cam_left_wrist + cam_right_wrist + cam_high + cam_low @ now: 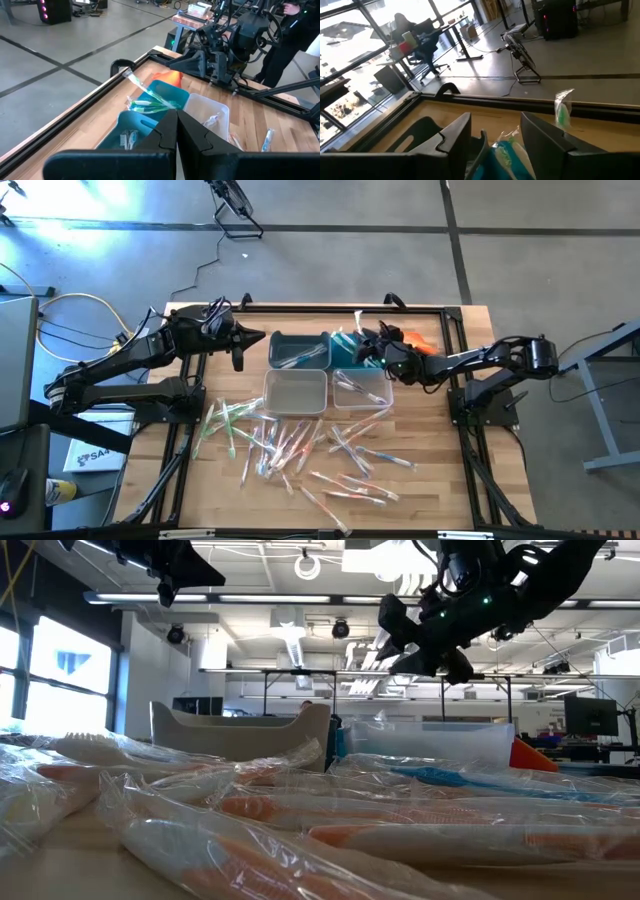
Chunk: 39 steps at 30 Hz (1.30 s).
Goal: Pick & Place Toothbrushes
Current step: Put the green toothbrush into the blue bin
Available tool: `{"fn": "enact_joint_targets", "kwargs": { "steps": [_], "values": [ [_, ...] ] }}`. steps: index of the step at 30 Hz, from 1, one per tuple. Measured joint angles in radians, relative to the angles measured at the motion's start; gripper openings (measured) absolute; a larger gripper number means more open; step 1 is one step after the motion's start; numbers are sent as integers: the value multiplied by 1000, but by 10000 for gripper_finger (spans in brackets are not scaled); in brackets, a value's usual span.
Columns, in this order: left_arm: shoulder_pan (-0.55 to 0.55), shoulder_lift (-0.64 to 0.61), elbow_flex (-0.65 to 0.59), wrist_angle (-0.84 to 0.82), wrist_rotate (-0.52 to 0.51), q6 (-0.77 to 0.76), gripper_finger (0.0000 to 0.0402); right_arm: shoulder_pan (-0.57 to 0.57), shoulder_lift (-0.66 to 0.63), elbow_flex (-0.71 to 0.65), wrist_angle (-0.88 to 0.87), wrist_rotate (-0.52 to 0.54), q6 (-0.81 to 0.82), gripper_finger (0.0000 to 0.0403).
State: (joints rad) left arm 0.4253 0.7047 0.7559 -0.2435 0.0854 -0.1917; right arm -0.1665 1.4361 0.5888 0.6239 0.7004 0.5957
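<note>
Most of the job is still waiting: dozens of wrapped toothbrushes (300, 450) are lying scattered across the near half of the wooden table (440, 480), while only a few are sitting in the 4 small bins. The dark blue-grey bin (298, 350) is holding 1 or 2 brushes, the teal bin (345, 352) beside it is carrying several green-handled ones poking up over its rim, the clear bin (362, 390) is holding a couple, and the other clear bin (295, 392) is looking bare as far as the high view shows. The right gripper (372, 348) is hanging over the teal bin with its fingers parted and nothing between them, green brushes lying just below. The left gripper (240, 340) is waiting clenched and empty, just beside the dark bin.
</note>
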Motion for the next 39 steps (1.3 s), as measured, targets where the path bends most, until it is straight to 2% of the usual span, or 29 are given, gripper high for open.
{"fn": "enact_joint_targets", "kwargs": {
  "steps": [7,15,18,25,32,35,39],
  "values": [
    [0,0,0,-23,-3,0,0,0,0,0,-6,7,-18,141],
    [0,0,0,-45,-3,-1,0,0,0,21,-51,-30,17,87],
    [0,0,0,-45,-2,-1,0,0,0,93,-170,-52,-13,66],
    [0,0,0,-45,-2,-1,0,-36,0,321,-581,-68,-35,26],
    [0,0,0,-44,-2,-1,0,-167,0,512,-895,-224,6,25],
    [0,0,0,-44,-2,-1,0,-216,0,538,-959,-276,5,31],
    [0,0,0,-44,-2,-1,0,-277,1,550,-1020,-396,7,37]
  ]
}}
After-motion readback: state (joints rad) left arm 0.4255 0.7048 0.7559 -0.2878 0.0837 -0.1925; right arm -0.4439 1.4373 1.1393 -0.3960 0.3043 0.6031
